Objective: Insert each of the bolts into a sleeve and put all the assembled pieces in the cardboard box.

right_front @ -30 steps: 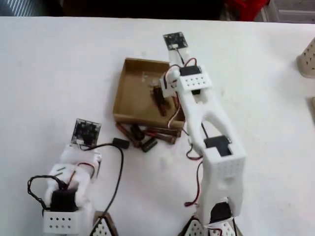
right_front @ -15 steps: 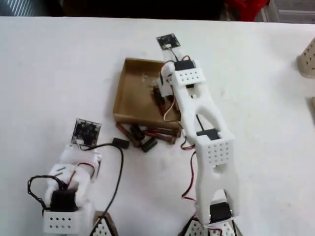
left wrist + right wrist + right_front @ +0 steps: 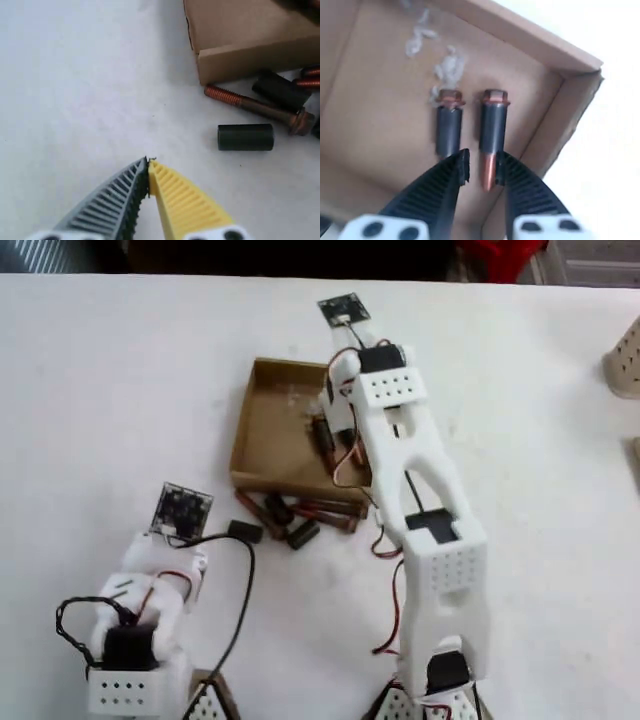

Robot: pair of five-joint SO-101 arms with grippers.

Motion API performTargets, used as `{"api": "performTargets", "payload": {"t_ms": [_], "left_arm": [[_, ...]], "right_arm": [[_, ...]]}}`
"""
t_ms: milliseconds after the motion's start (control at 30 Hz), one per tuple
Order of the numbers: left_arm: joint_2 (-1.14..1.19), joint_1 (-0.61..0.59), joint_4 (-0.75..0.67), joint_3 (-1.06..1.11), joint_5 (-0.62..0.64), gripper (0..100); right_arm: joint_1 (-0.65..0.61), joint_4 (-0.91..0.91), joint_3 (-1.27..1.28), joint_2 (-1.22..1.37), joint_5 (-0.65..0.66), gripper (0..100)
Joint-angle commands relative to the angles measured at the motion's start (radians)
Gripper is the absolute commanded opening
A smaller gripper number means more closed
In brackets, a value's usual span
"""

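The cardboard box (image 3: 272, 430) sits mid-table, and my right arm (image 3: 400, 450) stretches over its right side. Two assembled pieces lie side by side on the box floor (image 3: 380, 115): one bolt in a black sleeve (image 3: 449, 125) and a second (image 3: 493, 125). My right gripper (image 3: 481, 167) is open, its black fingertips on either side of the second piece's copper tip. Loose bolts and sleeves (image 3: 300, 520) lie in front of the box. My left gripper (image 3: 148, 162) is shut and empty, low over the table short of a black sleeve (image 3: 245, 137) and a copper bolt (image 3: 255, 105).
My left arm (image 3: 140, 610) is folded back at the near left corner, with a black cable (image 3: 240, 540) looping toward the loose parts. A perforated beige object (image 3: 625, 360) stands at the right edge. Bare white table lies left of the box.
My right arm has shifted over the box, its wrist moving a little left and farther away. The left arm has nudged slightly right.
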Motion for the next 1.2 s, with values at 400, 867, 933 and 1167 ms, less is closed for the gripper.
{"api": "performTargets", "payload": {"t_ms": [400,867,933,1167], "left_arm": [[-0.013,-0.265,-0.031,0.000,-0.057,2],[-0.013,-0.340,-0.035,0.000,-0.057,2],[-0.013,-0.340,-0.035,0.000,-0.057,2],[-0.013,-0.340,-0.035,0.000,-0.055,2]], "right_arm": [[-0.260,0.325,-0.025,-0.225,0.014,6.7],[-0.544,-0.030,0.571,-0.450,0.015,6.7],[-0.556,-0.091,0.640,-0.466,0.040,6.7],[-0.568,-0.205,0.763,-0.420,0.227,13.8]]}}
